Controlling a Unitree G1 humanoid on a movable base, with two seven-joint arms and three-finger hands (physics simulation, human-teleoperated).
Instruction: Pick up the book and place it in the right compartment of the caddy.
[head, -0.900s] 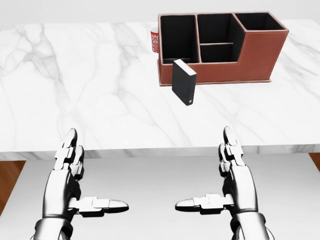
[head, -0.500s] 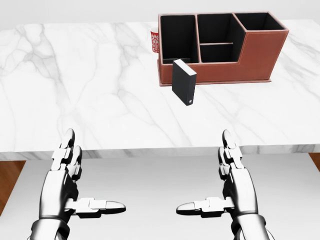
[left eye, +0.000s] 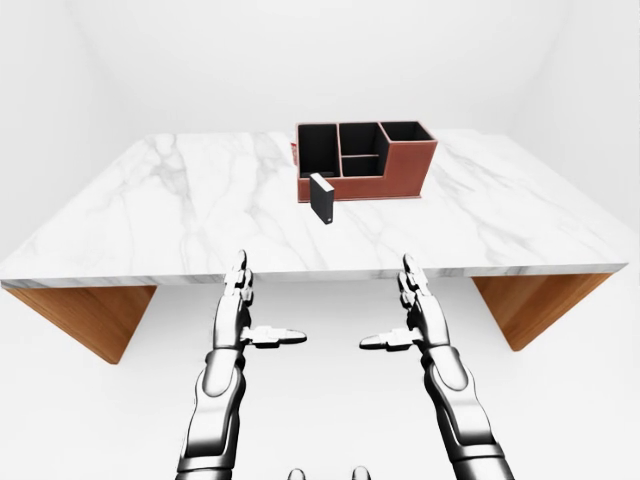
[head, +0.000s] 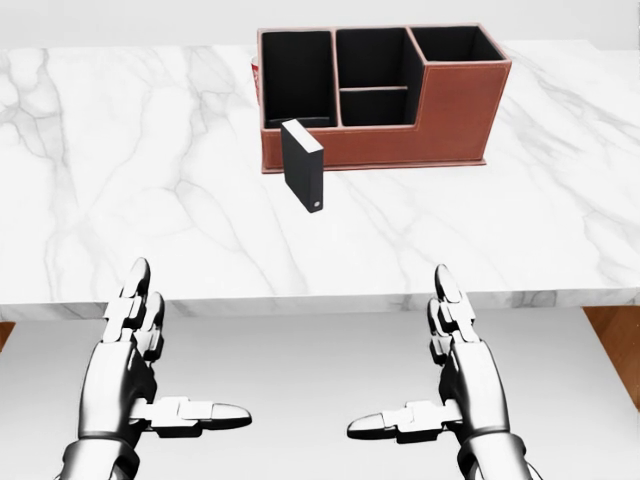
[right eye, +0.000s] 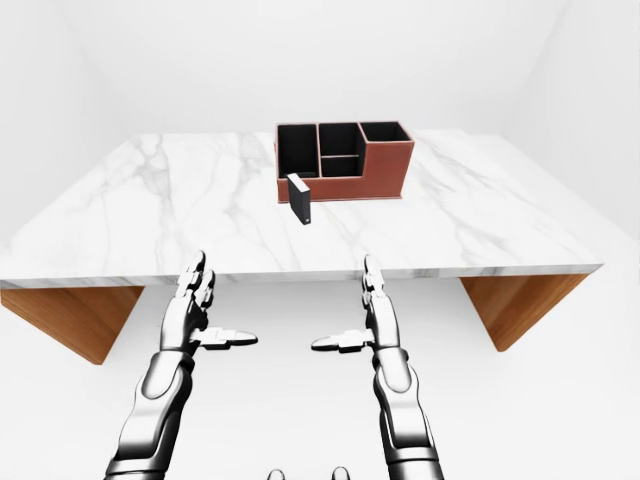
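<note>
A black book (head: 303, 165) stands upright on the white marble table (head: 120, 180), just below the left end of the caddy in the head view. The caddy (head: 450, 110) is red-brown with black insides; its right compartment (head: 455, 42) is the raised one and looks empty. Both my hands hover at the table's near edge, well short of the book. My left hand (head: 190, 340) is open, fingers pointing up and thumb pointing right. My right hand (head: 400, 350) mirrors it, open with its thumb pointing left. Neither holds anything.
The table's near edge (head: 300, 300) runs across the head view just below my fingertips. Wooden supports (left eye: 90, 315) (left eye: 530, 300) stand under each end of the table. Bare marble stretches left and right of the caddy.
The whole picture has slid left, so the camera has moved right. The red cup beside the caddy's left wall now barely shows. Both hands keep the same open pose.
</note>
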